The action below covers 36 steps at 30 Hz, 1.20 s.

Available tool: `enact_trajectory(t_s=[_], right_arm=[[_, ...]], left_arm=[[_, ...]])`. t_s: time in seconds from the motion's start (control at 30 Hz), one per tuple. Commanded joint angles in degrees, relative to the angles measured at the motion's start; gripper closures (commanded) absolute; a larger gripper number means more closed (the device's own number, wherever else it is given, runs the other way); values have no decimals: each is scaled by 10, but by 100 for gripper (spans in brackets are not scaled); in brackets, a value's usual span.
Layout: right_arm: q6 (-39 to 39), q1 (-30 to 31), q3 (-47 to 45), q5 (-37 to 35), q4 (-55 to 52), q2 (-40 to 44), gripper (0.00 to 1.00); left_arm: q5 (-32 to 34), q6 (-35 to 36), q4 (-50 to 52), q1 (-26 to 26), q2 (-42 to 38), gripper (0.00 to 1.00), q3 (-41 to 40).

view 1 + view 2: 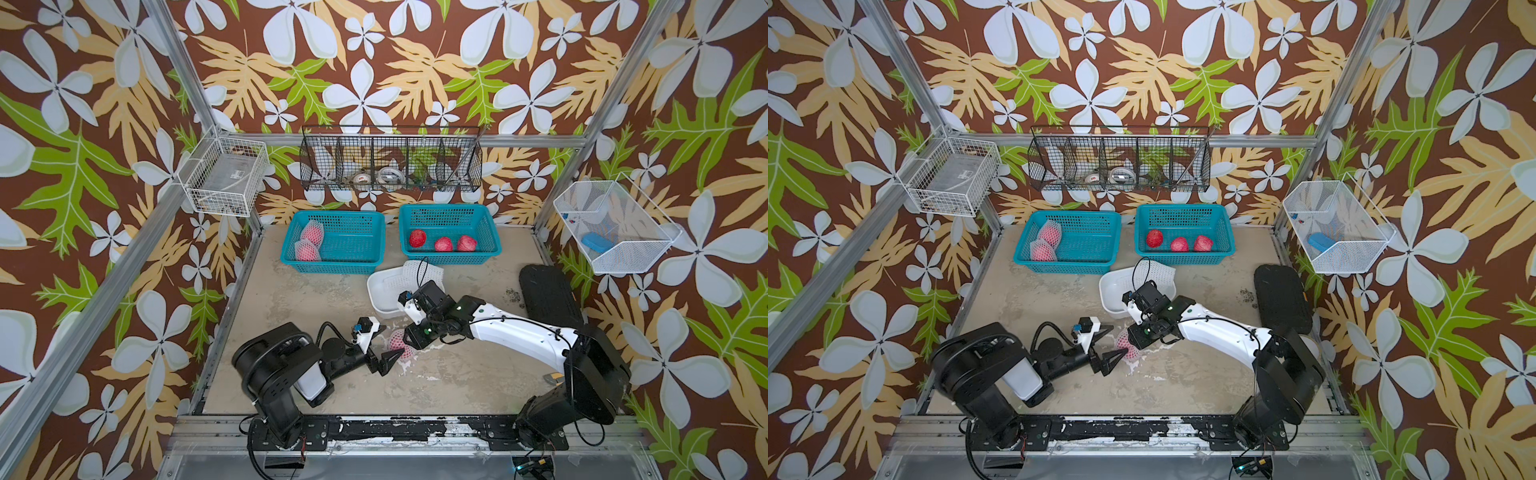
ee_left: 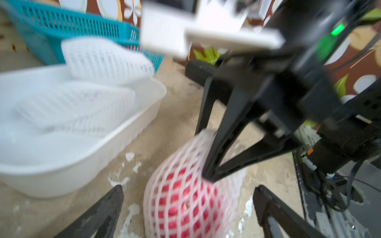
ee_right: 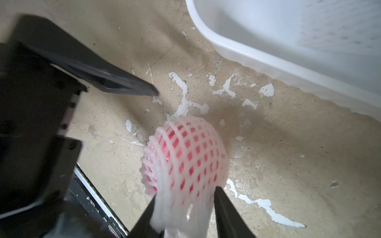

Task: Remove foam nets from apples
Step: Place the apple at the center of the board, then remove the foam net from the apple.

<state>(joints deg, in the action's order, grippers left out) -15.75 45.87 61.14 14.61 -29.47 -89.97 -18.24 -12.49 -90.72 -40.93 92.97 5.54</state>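
Observation:
One apple in a white foam net (image 1: 397,345) (image 2: 185,202) (image 3: 191,156) lies on the table between both arms. My left gripper (image 1: 394,340) (image 2: 188,191) is open, with one finger on each side of the fruit and not touching it. My right gripper (image 1: 409,343) (image 3: 185,193) is closing on the net's loose tail. Two more netted apples (image 1: 309,243) sit in the left teal basket (image 1: 332,261). Three bare red apples (image 1: 444,244) lie in the right teal basket (image 1: 449,261). Empty foam nets (image 1: 422,270) (image 2: 107,59) fill a white tub (image 1: 376,291).
A black foam pad (image 1: 548,295) lies at the right of the table. A black wire rack (image 1: 390,164) hangs on the back wall. White wire baskets hang on the left (image 1: 224,174) and right (image 1: 615,226) walls. White flakes speckle the tabletop round the apple.

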Motion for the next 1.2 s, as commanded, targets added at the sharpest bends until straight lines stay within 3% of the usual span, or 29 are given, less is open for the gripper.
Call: enact_trajectory(t_s=[0.0,0.13,0.23,0.43,0.67,0.87,1.17], right_arm=[[7,0,3,-3,-8,-2,62],[11,1,13,-4,-13,-9,69],[16,2,28,-13,-24,-12,78],[27,9,48,-7,-35,-15,94],[40,24,119,-24,-94,-31,100],[56,25,215,-43,-175,-42,100],[54,25,251,-50,-168,-53,100]], left_arm=[[21,13,86,1,-114,0,-1],[99,49,354,1,-303,0,29],[116,46,532,1,-420,0,64],[132,-14,708,1,-531,0,62],[193,-22,693,1,-600,0,9],[217,-13,684,1,-594,0,7],[222,-10,671,1,-580,0,3]])
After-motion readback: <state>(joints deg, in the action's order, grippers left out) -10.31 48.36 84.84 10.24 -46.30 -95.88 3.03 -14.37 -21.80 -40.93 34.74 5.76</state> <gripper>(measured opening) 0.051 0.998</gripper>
